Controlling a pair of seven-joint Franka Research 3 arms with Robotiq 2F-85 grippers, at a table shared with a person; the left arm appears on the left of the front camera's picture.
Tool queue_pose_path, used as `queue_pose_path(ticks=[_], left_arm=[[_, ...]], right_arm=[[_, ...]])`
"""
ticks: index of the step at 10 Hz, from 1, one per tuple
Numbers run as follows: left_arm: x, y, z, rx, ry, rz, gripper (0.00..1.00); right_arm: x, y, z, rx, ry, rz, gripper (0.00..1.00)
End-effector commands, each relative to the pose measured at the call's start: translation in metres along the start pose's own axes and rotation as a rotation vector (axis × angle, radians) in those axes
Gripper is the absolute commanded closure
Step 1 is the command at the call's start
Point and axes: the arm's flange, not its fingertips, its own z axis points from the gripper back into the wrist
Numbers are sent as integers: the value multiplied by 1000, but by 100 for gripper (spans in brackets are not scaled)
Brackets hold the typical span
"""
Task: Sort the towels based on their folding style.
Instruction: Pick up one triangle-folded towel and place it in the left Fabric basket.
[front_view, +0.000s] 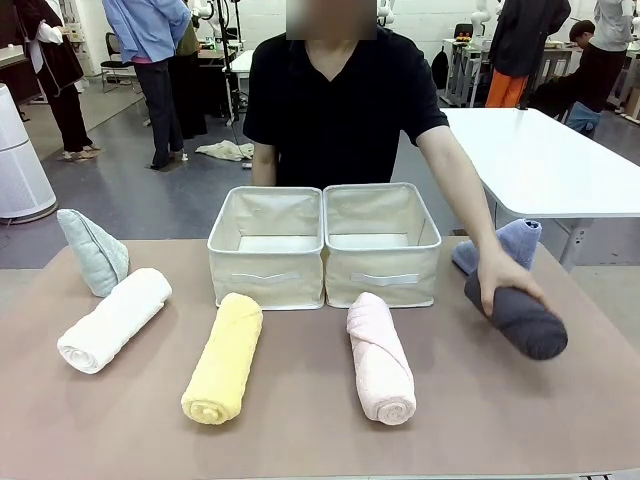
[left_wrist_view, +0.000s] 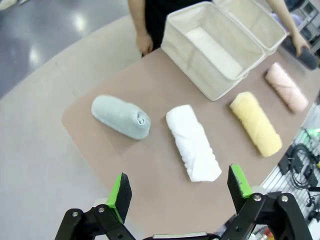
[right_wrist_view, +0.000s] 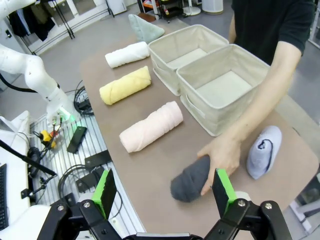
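The dark grey towel (front_view: 525, 322), rolled, lies near the right edge of the table (front_view: 300, 440). Its far end is covered by the person's hand (front_view: 503, 280), which is laid over the roll. The periwinkle cone towel (front_view: 510, 243) sits just behind it by the far right corner and is partly hidden behind that hand and forearm in the front view. In the left wrist view the grey roll is cut off at the picture's edge. The person's other hand (left_wrist_view: 145, 44) is seen at the far edge of the table in the left wrist view; from the front it is hidden behind the left bin (front_view: 262, 285). The right bin (front_view: 385, 282) stands touching the left one, both at the middle of the far edge.

The mint cone towel (front_view: 92, 252) stands near the far left corner, with the white rolled towel (front_view: 113, 320) just in front of it. The yellow rolled towel (front_view: 223, 358) and the pink rolled towel (front_view: 380, 358) are laid along the near edge, in front of the bins, well apart from each other.

The left gripper (left_wrist_view: 179, 187) is held above the near left corner, its fingers (left_wrist_view: 120, 192) spread wide with nothing grasped or touched. The right gripper (right_wrist_view: 164, 192) is held above the near right part of the table, its fingers (right_wrist_view: 223, 189) likewise spread wide and clear of the grey roll and the person's hand.
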Motion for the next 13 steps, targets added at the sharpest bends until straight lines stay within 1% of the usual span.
queue_pose_path(ticks=[1, 2, 3, 4, 5, 6, 7, 8, 10, 11, 12, 13], left_arm=[[57, 4, -21, 11, 302, 115, 0], [80, -1, -51, 50, 424, 171, 0], [91, -1, -69, 57, 479, 199, 0], [101, 0, -101, 42, 579, 249, 0], [103, 0, -120, 18, 612, 266, 0], [102, 1, -141, 34, 616, 297, 0], [95, 3, -163, 131, 596, 325, 0], [83, 3, -181, 239, 550, 332, 0], [66, 1, -180, 386, 419, 316, 0], [59, 1, -175, 393, 387, 317, 0], [54, 0, -167, 348, 358, 325, 0], [83, 17, -179, 317, 424, 291, 0]], right_arm=[[0, -1, -2, 3, -7, 4, 0], [0, -1, -2, 3, -7, 4, 0], [0, -1, -2, 3, -7, 4, 0], [0, -1, -2, 3, -7, 4, 0], [0, -1, -2, 3, -7, 4, 0], [0, -1, -2, 3, -7, 4, 0], [0, -1, -2, 3, -7, 4, 0], [0, -1, -2, 3, -7, 4, 0], [0, -1, -2, 3, -7, 4, 0], [0, -1, -2, 3, -7, 4, 0], [0, -1, -2, 3, -7, 4, 0], [0, -1, -2, 3, -7, 4, 0]])
